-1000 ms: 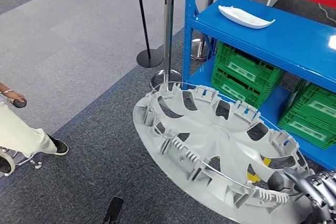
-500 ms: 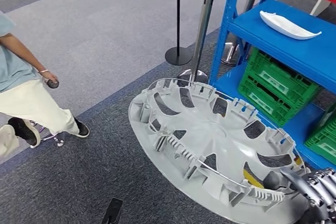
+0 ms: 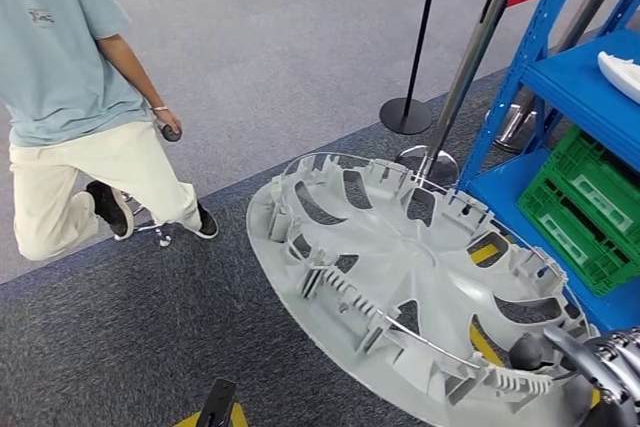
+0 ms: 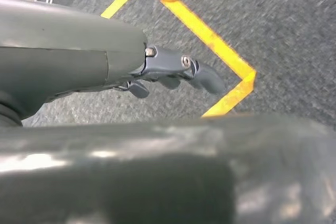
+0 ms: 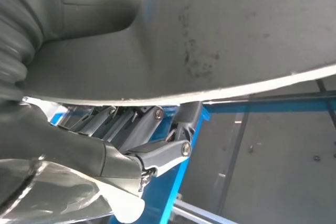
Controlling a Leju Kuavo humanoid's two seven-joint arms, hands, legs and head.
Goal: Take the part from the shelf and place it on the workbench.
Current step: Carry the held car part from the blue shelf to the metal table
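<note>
Part: wheel cover [image 3: 423, 277], light, stiff, brittle clips; take by rim.
Right hand [image 3: 604, 372]: grips rim.
Left hand [image 4: 174, 72]: hangs empty, fingers loosely apart.

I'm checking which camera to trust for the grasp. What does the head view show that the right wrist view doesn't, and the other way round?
Head view alone: the whole grey wheel cover with its spokes and clips, a person on the carpet, stanchion posts and green crates. Right wrist view alone: the cover's smooth scuffed face up close, with the fingers under its rim. Both show the right hand gripping the cover's edge, and the blue shelf.
</note>
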